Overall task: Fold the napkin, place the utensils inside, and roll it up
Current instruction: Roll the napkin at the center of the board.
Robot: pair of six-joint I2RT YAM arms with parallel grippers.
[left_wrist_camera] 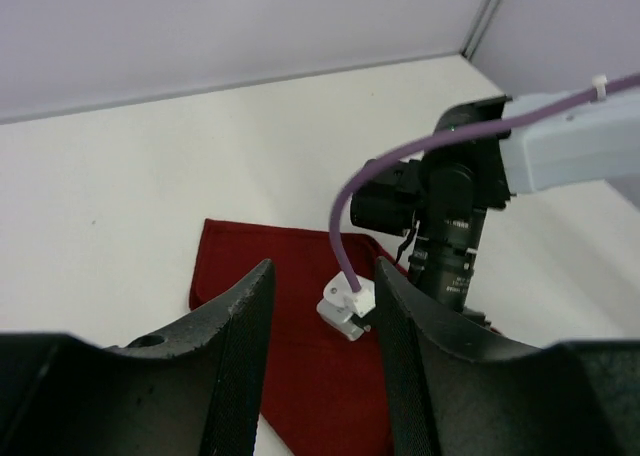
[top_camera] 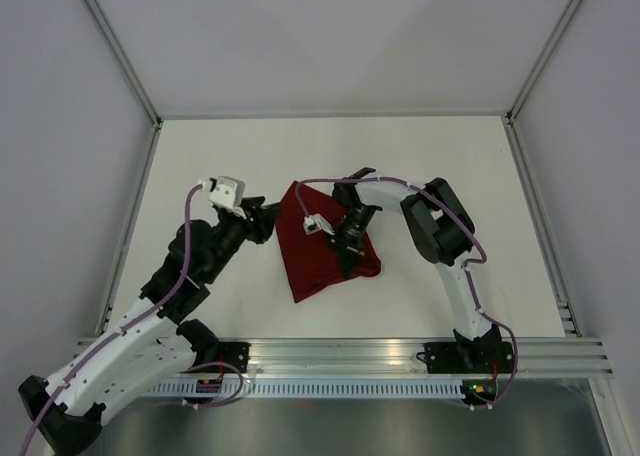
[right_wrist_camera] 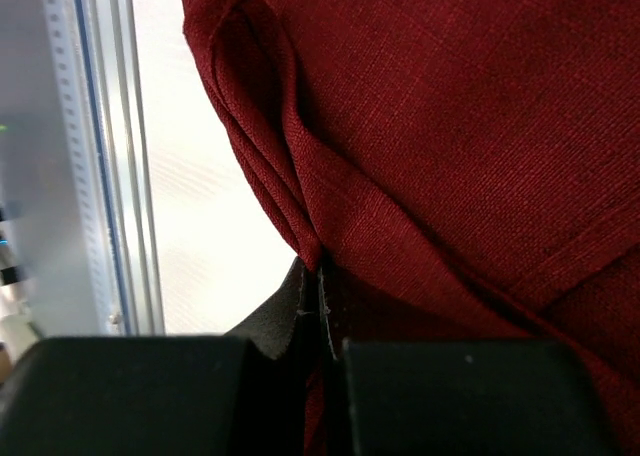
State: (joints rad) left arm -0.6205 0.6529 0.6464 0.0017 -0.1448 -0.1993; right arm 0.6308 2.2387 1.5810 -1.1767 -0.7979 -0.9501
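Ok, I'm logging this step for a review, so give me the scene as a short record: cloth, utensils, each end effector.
napkin: dark red, folded over in layers, lying on the white table
utensils: none in view
left end effector: open, empty, above the table beside the napkin's left edge
right end effector: shut on a layered edge of the napkin
stage: folding under way; not rolled yet

The top camera is looking down from above the near edge over the table (top_camera: 250,156); the left wrist camera is facing the napkin (left_wrist_camera: 310,376) from nearby; the right wrist camera is sitting tight against it; all three are sharing that cloth.
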